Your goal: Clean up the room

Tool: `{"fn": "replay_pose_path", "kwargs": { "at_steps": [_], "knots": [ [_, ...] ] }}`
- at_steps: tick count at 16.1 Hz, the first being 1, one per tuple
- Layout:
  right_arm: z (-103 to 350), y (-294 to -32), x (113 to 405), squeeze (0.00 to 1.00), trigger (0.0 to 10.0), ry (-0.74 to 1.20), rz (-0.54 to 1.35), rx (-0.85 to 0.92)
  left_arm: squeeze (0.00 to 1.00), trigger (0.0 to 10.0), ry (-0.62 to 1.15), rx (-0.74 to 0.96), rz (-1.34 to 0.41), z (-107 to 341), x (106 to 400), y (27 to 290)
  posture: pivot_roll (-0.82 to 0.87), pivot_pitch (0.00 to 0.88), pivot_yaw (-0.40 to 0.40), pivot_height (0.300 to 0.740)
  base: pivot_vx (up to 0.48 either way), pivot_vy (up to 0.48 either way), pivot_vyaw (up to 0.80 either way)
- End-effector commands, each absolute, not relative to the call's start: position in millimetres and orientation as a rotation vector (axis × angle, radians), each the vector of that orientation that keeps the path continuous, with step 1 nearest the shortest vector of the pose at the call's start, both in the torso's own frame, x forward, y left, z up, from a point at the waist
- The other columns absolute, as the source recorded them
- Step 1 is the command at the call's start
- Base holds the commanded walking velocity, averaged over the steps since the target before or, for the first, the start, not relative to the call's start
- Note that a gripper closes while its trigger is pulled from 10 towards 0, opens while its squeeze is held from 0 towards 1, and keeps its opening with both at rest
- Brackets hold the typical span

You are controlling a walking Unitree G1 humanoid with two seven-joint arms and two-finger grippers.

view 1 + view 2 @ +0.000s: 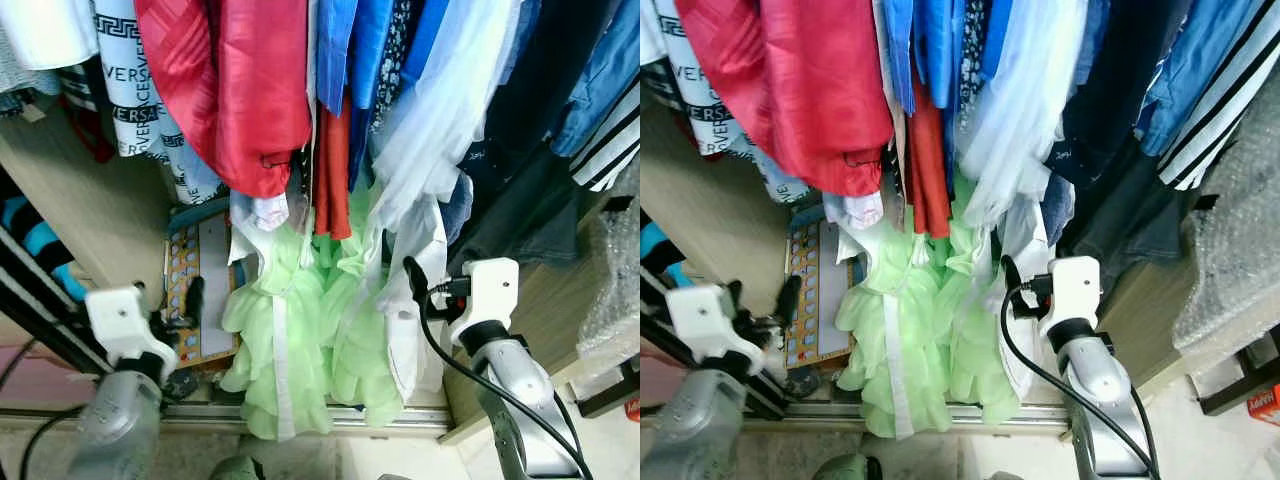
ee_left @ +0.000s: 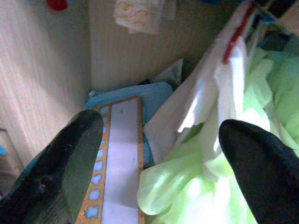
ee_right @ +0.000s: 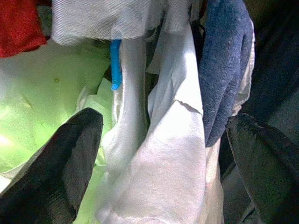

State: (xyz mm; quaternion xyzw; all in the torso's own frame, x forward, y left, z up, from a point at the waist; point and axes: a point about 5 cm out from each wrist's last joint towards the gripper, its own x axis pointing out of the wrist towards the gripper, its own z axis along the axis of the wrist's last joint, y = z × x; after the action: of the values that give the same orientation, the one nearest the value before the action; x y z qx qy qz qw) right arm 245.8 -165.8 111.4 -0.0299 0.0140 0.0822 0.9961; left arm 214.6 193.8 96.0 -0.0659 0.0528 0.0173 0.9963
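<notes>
Now | we face the wardrobe's hanging clothes | left gripper (image 2: 159,154) wide beside green dress (image 1: 300,340) | right gripper (image 3: 163,163) wide around white garment (image 3: 163,154) | next, likely: close on it.

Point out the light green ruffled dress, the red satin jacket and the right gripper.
light green ruffled dress (image 1: 290,340): left eye view, middle ruffles.
red satin jacket (image 1: 250,90): left eye view, front panel.
right gripper (image 3: 163,154): right wrist view, midway between its open fingertips.

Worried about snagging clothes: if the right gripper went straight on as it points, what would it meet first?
Most likely the white garment hanging between the open jaws of the right gripper; depth is unclear.
</notes>
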Motion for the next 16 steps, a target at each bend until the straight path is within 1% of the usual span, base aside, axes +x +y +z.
{"fn": "replay_pose_path", "kwargs": {
  "at_steps": [1, 3, 6, 8, 12, 13, 16],
  "knots": [
    [122.6, -158.6, 251.3, 0.00, 10.0, -0.023, 0.199, -0.100, 0.00, 10.0, 0.046, -0.115, 0.036, 110.3, 223.0, 193.3, 0.05, 0.020, -0.004, 0.740, 0.000, 0.000, -0.57],
    [127.1, -154.0, 256.1, 0.00, 10.0, -0.038, 0.207, -0.142, 0.00, 10.0, 0.022, -0.123, 0.042, 117.4, 230.2, 193.4, 0.05, 0.019, -0.003, 0.740, 0.000, 0.000, 0.80],
    [133.2, -150.2, 257.2, 0.00, 10.0, -0.056, 0.227, -0.126, 0.00, 10.0, 0.010, -0.106, 0.055, 123.9, 232.6, 194.7, 0.05, 0.017, 0.001, 0.740, 0.000, 0.000, 0.80],
    [136.6, -147.4, 258.3, 0.00, 10.0, -0.071, 0.237, -0.121, 0.00, 10.0, 0.043, -0.136, 0.084, 120.1, 230.5, 197.4, 0.05, 0.000, 0.000, 0.740, 0.000, 0.000, 0.80],
    [140.7, -143.8, 266.3, 0.00, 10.0, -0.089, 0.239, -0.110, 0.00, 10.0, 0.022, -0.158, 0.075, 127.6, 237.9, 193.3, 0.06, 0.008, -0.001, 0.740, 0.000, 0.000, 0.80],
    [142.9, -143.9, 265.8, 0.00, 10.0, -0.093, 0.235, -0.103, 0.00, 10.0, 0.034, -0.132, 0.062, 128.6, 237.0, 192.9, 0.05, 0.000, 0.002, 0.740, 0.000, 0.000, 0.80],
    [136.9, -140.7, 264.9, 0.00, 10.0, -0.071, 0.245, -0.091, 0.00, 10.0, 0.032, -0.121, 0.073, 130.1, 239.7, 189.6, 0.06, 0.009, 0.003, 0.740, 0.000, 0.000, 0.80]
  ]
}}
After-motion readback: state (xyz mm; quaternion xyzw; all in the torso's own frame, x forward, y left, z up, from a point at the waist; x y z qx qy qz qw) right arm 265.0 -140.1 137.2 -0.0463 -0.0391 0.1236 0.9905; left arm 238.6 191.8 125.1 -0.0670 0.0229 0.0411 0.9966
